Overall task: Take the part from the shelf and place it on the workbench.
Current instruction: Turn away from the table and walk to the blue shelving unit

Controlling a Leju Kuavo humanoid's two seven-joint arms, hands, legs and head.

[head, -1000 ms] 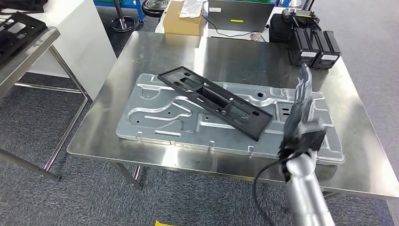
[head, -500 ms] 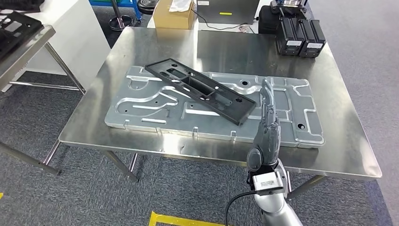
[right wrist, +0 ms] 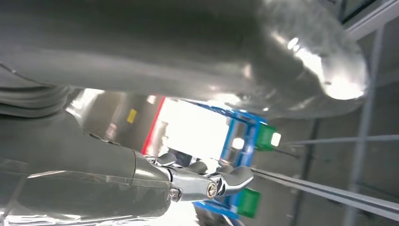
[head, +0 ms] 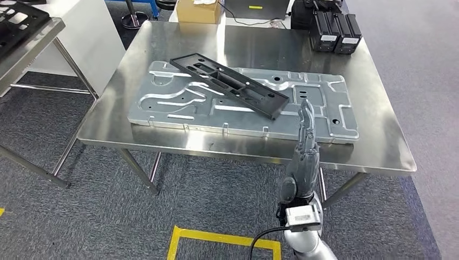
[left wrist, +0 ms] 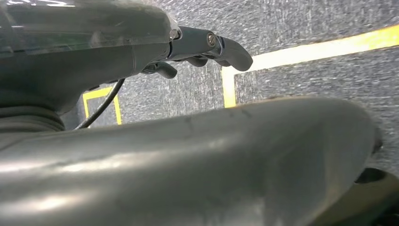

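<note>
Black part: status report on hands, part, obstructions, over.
Right hand open, empty. Left hand empty, hanging over floor. Black part resting on metal panel on workbench. Nothing obstructing.

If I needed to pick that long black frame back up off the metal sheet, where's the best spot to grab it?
Probably the black frame by its near right end, approached from the bench's front edge: that corner points toward the right hand, and the open slots give fingers purchase.
</note>
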